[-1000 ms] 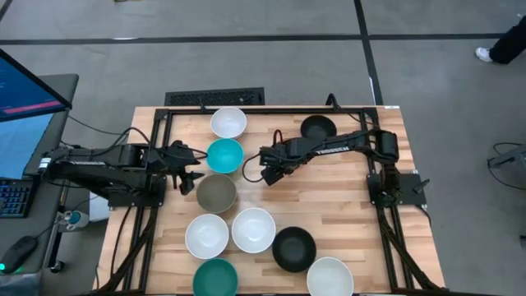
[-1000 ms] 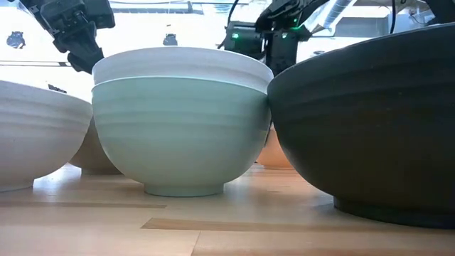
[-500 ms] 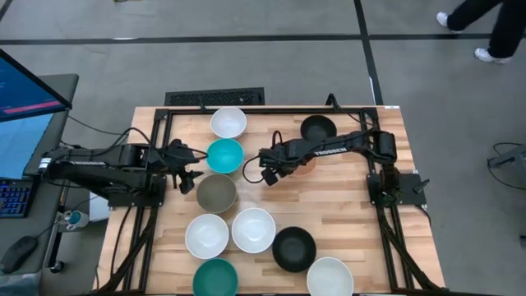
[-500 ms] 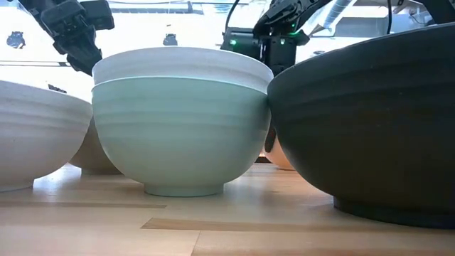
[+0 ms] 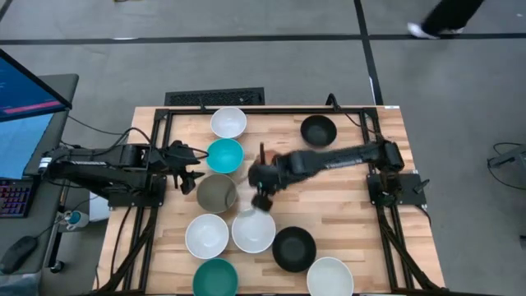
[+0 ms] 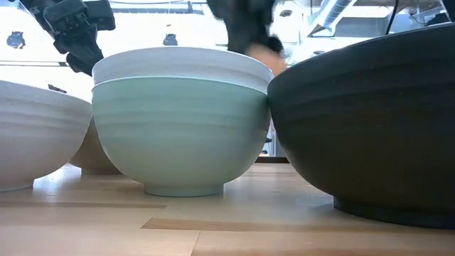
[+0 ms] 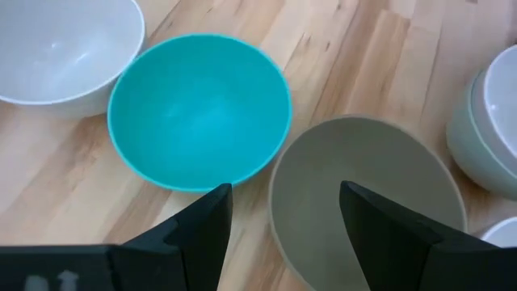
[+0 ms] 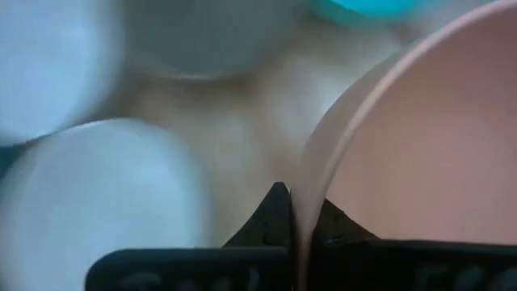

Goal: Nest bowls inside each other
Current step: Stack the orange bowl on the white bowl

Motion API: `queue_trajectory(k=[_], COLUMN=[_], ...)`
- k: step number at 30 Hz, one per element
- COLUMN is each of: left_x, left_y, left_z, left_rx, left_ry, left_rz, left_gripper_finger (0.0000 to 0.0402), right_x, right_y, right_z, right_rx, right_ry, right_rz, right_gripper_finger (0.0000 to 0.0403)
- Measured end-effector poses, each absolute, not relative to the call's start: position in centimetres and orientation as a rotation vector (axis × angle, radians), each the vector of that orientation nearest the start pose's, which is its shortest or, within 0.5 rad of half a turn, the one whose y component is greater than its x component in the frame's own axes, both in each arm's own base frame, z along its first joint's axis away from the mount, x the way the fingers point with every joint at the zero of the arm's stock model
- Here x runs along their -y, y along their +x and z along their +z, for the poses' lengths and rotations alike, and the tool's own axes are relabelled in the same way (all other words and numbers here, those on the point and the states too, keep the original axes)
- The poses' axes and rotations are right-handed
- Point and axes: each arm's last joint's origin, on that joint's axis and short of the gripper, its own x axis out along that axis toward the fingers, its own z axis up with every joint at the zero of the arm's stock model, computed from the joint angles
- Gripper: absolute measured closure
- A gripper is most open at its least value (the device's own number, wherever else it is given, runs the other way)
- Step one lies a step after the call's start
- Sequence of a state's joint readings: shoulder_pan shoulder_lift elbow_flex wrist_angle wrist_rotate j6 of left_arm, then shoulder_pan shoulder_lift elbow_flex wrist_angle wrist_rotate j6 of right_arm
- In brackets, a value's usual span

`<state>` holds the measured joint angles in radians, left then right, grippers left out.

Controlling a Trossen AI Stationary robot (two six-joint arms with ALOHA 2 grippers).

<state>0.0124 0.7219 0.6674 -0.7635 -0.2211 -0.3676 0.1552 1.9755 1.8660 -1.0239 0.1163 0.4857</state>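
Observation:
Several bowls stand on their bases on the wooden table: white (image 5: 228, 122), turquoise (image 5: 224, 155), grey-taupe (image 5: 216, 192), white (image 5: 206, 235), a white one nested in mint green (image 5: 253, 230), black (image 5: 294, 248), dark teal (image 5: 215, 278), white (image 5: 329, 277) and black (image 5: 318, 129). My right gripper (image 5: 261, 197) is shut on the orange bowl (image 8: 420, 145) above the table's middle, close to the nested white bowl. My left gripper (image 7: 283, 218) hangs open over the grey-taupe bowl (image 7: 363, 202), touching nothing. My right gripper pinches the orange bowl's rim (image 8: 311, 174), one finger inside the bowl and one outside its wall. The bowl is lifted clear of the table. Motion blur hides how it is tilted.
The bowls crowd the table's near and left parts. Bare wood lies at the right middle (image 5: 345, 197). A person walks on the floor beyond the far edge (image 5: 444, 16). A monitor (image 5: 25, 90) stands to the left of the table.
My right gripper has shut on the orange bowl's rim near the far black bowl, lifted it off the table and swung it quickly toward the near left, up to the white bowl nested in the mint green one. My left arm has kept still.

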Motion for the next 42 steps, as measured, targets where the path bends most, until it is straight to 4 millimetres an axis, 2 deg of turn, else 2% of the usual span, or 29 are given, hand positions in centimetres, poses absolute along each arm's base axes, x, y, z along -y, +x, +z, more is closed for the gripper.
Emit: queue_trajectory(k=[3, 6, 9, 12, 17, 21, 29, 34, 38, 42], left_x=[-0.8, -0.8, -0.7, -0.7, -0.6, -0.1, 1.9, 3.1, 3.6, 3.9], left_y=[13.9, 14.4, 15.2, 16.0, 17.2, 18.0, 17.5, 16.8, 16.1, 15.8], left_z=[25.2, 25.0, 24.6, 24.1, 23.6, 23.8, 24.2, 24.7, 25.1, 25.2], left_rx=[-0.779, -0.792, -0.819, -0.847, -0.844, -0.791, -0.762, -0.714, -0.679, -0.67], left_ry=[-0.266, -0.271, -0.278, -0.293, -0.302, -0.283, -0.278, -0.269, -0.26, -0.242], left_rz=[0.373, 0.363, 0.347, 0.339, 0.327, 0.296, 0.261, 0.251, 0.266, 0.28], left_gripper_finger=[0.018, 0.018, 0.018, 0.018, 0.018, 0.018, 0.018, 0.018, 0.018, 0.018], right_x=[-10.0, -12.9, -15.4, -17.8, -21.0, -21.7, -21.5, -20.2, -19.1, -18.8], right_y=[40.4, 38.8, 37.2, 36.1, 36.7, 37.9, 40.5, 41.8, 42.2, 42.4], right_z=[33.0, 34.9, 34.7, 34.2, 32.5, 31.0, 28.7, 28.7, 28.6, 28.7], right_rx=[-1.032, -1.046, -1.139, -1.193, -1.134, -1.118, -1.086, -1.03, -1.047, -1.042], right_ry=[0.172, 0.077, 0.051, 0.02, -0.042, -0.052, -0.065, -0.055, -0.045, -0.038], right_rz=[-0.064, 0.078, 0.21, 0.258, 0.308, 0.32, 0.415, 0.398, 0.373, 0.371], right_gripper_finger=[0.0374, 0.0366, 0.0372, 0.0385, 0.0383, 0.0373, 0.0385, 0.0372, 0.0378, 0.0382])
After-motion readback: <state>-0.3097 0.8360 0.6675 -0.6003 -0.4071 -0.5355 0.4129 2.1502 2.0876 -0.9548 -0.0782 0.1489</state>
